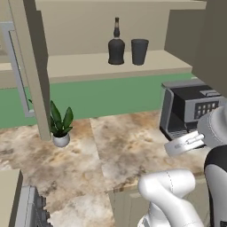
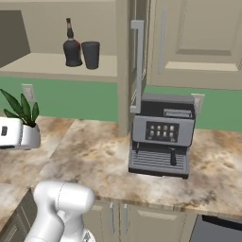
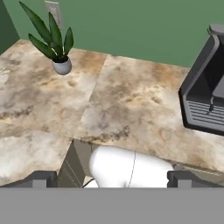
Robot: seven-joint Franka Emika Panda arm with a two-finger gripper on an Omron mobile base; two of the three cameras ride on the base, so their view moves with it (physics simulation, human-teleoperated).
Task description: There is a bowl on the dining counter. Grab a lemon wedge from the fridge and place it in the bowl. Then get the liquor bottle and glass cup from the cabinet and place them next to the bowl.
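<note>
Base views both show the open cabinet point(image 1: 133, 66): liquor bottle point(image 1: 116, 44), dark, bulbous with a thin neck, upright on the shelf, glass cup point(image 1: 139, 52) just beside it at its 3 o'clock. Hand view instead looks down at the marble counter point(image 3: 127, 105), potted plant point(image 3: 54, 41) at 11 o'clock, coffee machine point(image 3: 205, 96) at 3. Gripper point(image 3: 112, 178) fingers spread wide, holding nothing.

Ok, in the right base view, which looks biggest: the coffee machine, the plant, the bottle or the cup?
1. coffee machine
2. plant, partly cut off and nearer the camera
3. liquor bottle
4. glass cup, a bit shorter than the bottle
</note>
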